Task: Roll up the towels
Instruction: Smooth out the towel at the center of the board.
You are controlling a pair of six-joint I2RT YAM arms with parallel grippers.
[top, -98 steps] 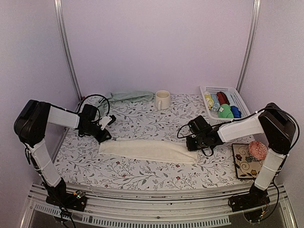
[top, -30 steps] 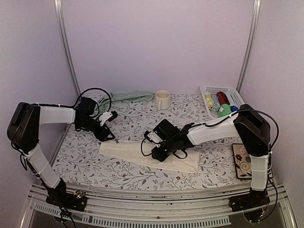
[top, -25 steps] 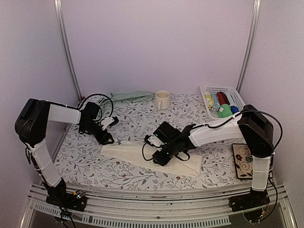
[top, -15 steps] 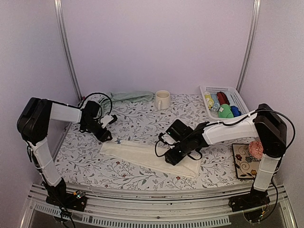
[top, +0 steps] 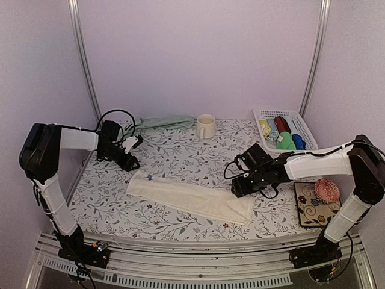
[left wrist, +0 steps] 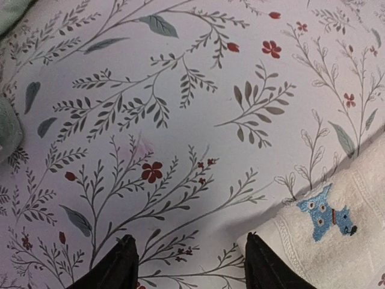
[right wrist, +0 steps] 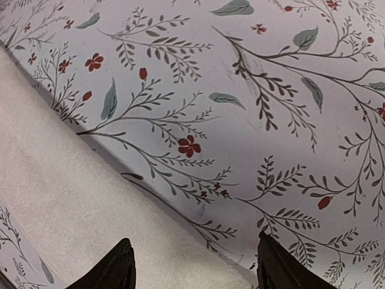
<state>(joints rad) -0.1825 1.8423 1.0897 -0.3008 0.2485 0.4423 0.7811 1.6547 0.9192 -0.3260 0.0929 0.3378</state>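
Observation:
The cream towel (top: 189,197) lies flat as a long folded strip across the middle of the floral table. Its left corner carries a small blue dog mark (left wrist: 325,219). My left gripper (top: 130,163) hovers open just beyond that left corner, and its fingertips (left wrist: 123,265) hold nothing. My right gripper (top: 237,189) stands open over the far edge of the towel's right end (right wrist: 66,205), empty. The sage green towel (top: 161,122) lies crumpled at the back left, and its edge (left wrist: 7,135) shows in the left wrist view.
A cream mug (top: 206,126) stands at the back centre. A white basket (top: 299,123) of rolled coloured cloths sits at the back right. A patterned mat (top: 311,206) with a pink ball (top: 326,190) lies at the front right.
My right gripper has slid from the towel's middle to its right end and opened wider. The left gripper pulled back a little off the left corner. The towel now lies slanted.

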